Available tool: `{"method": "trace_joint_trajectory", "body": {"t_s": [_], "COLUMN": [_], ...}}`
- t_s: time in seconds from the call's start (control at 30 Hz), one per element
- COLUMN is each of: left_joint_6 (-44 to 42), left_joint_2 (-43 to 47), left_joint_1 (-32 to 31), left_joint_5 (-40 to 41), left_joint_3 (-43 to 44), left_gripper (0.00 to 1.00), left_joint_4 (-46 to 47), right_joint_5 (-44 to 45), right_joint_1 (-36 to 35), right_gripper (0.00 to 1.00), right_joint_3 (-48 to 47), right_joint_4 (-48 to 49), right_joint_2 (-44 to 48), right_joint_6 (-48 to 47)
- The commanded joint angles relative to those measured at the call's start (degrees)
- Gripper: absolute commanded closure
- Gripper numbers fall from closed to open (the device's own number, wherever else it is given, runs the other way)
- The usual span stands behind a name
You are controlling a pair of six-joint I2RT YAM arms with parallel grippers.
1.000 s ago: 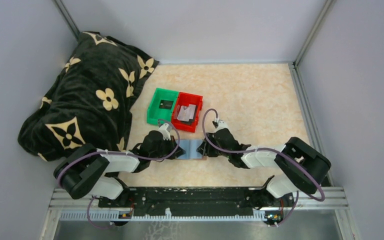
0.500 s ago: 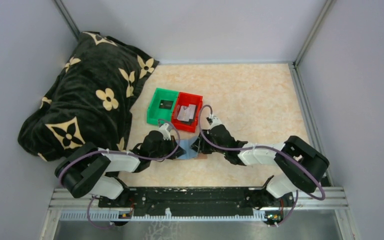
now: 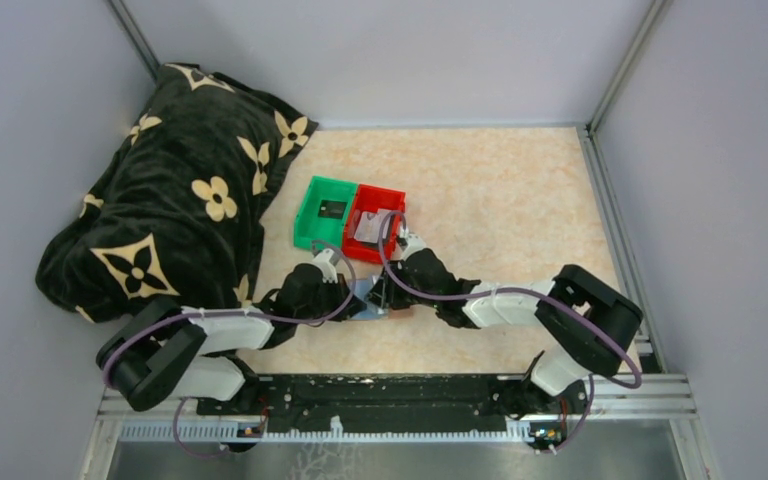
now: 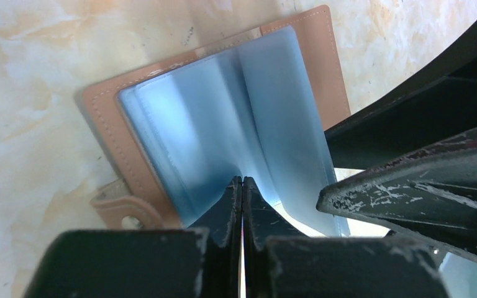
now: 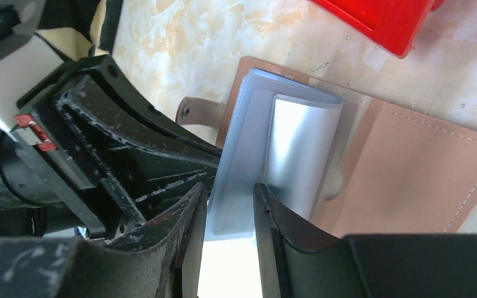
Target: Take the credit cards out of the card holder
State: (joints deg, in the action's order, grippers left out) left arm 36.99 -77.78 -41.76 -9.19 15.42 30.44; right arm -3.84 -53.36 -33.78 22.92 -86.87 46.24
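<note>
Task partway: a dark card (image 3: 332,208) is lying in the green bin (image 3: 330,181) and a grey card (image 3: 368,226) in the red bin (image 3: 375,189), while a silver card (image 5: 304,149) is sitting in the blue-grey sleeves (image 4: 211,124). The card holder (image 4: 298,68) is lying open at the middle of the table's (image 3: 520,200) near edge, long axis running along that edge, lining facing up. The left gripper (image 4: 242,180) is bearing on the sleeves with fingers pressed together; the right gripper (image 5: 228,189) is straddling them half-spread, grip unclear.

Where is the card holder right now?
The card holder lies open on the table at near centre of the top view, between the left claw and right claw, just nearer the arms than the red bin.
</note>
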Motion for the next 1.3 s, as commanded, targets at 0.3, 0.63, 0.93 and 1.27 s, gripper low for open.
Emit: {"method": "trace_joint_trajectory", "body": {"t_s": [0.3,0.63,0.93,1.27], "left_joint_6": [-4.61,-4.68,-3.95,-4.43], "left_joint_2": [10.77,9.87,9.83,16.8], "left_joint_1": [0.1,0.1,0.1,0.71], "left_joint_5": [6.65,5.82,5.43,7.78], "left_joint_3": [-0.45,-0.15,0.27,1.51], "left_gripper": [1.0,1.0,1.0,1.0], "left_joint_4": [-13.96,-13.23,-12.34,-17.77], "right_joint_5": [-0.16,-1.68,2.13,4.75], "right_joint_1": [-0.55,-0.54,-0.56,-0.51], "right_gripper": [0.66,0.48,0.59,0.83], "right_joint_3": [-1.64,-1.94,-1.05,-0.32], "right_joint_4": [2.99,2.37,-1.04,-2.26], "right_joint_2": [-3.47,-3.18,-0.52,0.16], "right_joint_6": [-0.63,-1.55,-2.95,-2.12]}}
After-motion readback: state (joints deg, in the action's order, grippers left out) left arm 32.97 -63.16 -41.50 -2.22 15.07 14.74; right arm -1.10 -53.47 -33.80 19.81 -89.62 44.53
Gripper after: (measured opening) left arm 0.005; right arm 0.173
